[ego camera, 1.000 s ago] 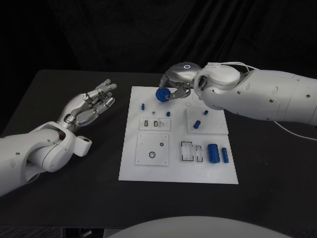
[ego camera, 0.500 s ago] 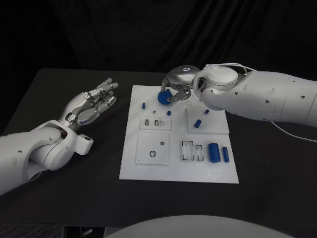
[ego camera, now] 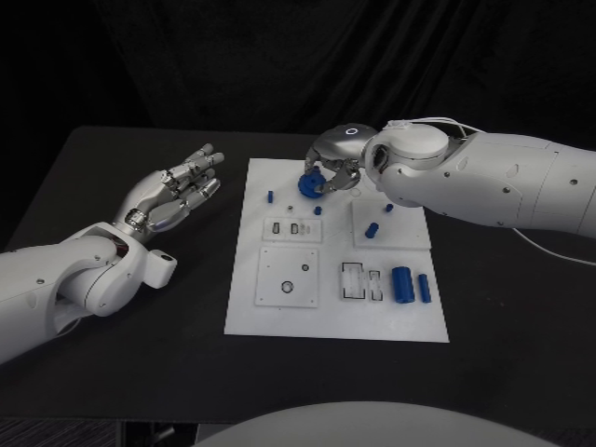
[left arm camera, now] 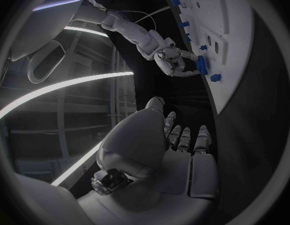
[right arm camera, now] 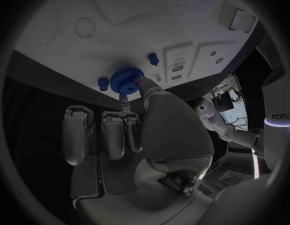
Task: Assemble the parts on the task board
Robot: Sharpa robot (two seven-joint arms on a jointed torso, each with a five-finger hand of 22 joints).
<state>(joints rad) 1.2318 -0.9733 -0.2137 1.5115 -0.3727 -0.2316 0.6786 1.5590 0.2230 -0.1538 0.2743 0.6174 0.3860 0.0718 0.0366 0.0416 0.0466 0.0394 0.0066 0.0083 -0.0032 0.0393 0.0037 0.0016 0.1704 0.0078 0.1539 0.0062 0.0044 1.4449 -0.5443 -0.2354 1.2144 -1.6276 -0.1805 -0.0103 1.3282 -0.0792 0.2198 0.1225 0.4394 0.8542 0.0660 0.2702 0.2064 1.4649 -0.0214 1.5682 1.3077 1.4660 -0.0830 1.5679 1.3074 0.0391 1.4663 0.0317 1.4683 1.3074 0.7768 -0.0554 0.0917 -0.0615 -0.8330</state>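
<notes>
The white task board (ego camera: 331, 317) lies in the middle of the black table. My right hand (ego camera: 336, 163) is over the board's far end and pinches a blue toothed gear (ego camera: 309, 185) between thumb and finger. In the right wrist view the gear (right arm camera: 126, 80) sits at the fingertips (right arm camera: 125, 105), close above the board (right arm camera: 120, 30). My left hand (ego camera: 175, 191) hovers left of the board, fingers spread, holding nothing. The left wrist view shows the left hand (left arm camera: 176, 150) and, further off, the right hand (left arm camera: 169, 60) with the gear (left arm camera: 201, 65) at the board's edge (left arm camera: 235, 45).
Two blue cylinders (ego camera: 401, 286) (ego camera: 422, 291) lie at the board's near right. Small blue pegs (ego camera: 270, 197) (ego camera: 316, 212) (ego camera: 372, 233) stand around its far half. Slotted plates (ego camera: 289, 277) sit in the board's middle. Bare black table (ego camera: 137, 354) flanks both sides.
My right hand has carried the gear a little nearer and lower towards the board. The left hand has hardly moved.
</notes>
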